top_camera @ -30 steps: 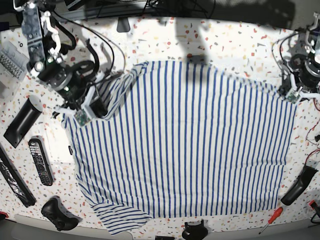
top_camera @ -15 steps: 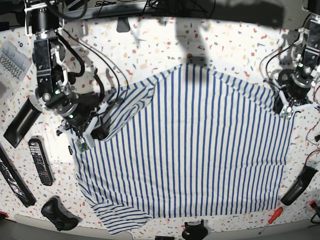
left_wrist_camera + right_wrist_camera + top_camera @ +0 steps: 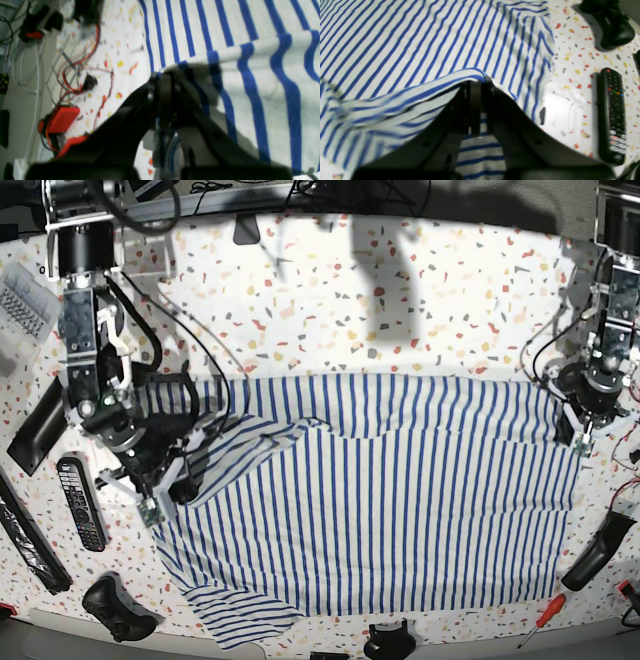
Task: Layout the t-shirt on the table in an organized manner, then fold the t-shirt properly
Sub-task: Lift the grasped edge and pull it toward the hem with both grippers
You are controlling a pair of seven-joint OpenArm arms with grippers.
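Observation:
The white t-shirt (image 3: 380,530) with blue stripes lies across the speckled table (image 3: 400,280). Its far edge is drawn over toward the front and forms a straight fold line. On the left of the base view, my right gripper (image 3: 165,495) is shut on a corner of that folded edge. The right wrist view shows its jaws (image 3: 476,82) pinching the t-shirt (image 3: 420,50). On the right of the base view, my left gripper (image 3: 578,442) is shut on the other corner. In the left wrist view its closed tips (image 3: 162,77) hold the striped t-shirt (image 3: 250,37) well above the tabletop.
A black remote control (image 3: 80,502) and a game controller (image 3: 118,608) lie left of the shirt, also seen as remote (image 3: 612,112) and controller (image 3: 612,25). A red-handled screwdriver (image 3: 540,618) and a black handle (image 3: 598,552) sit at front right. Red wires (image 3: 75,75) trail beside my left gripper.
Both grippers have moved toward the table's front, carrying the shirt's far edge with them. The upper part now lies folded over the body, baring more table at the back.

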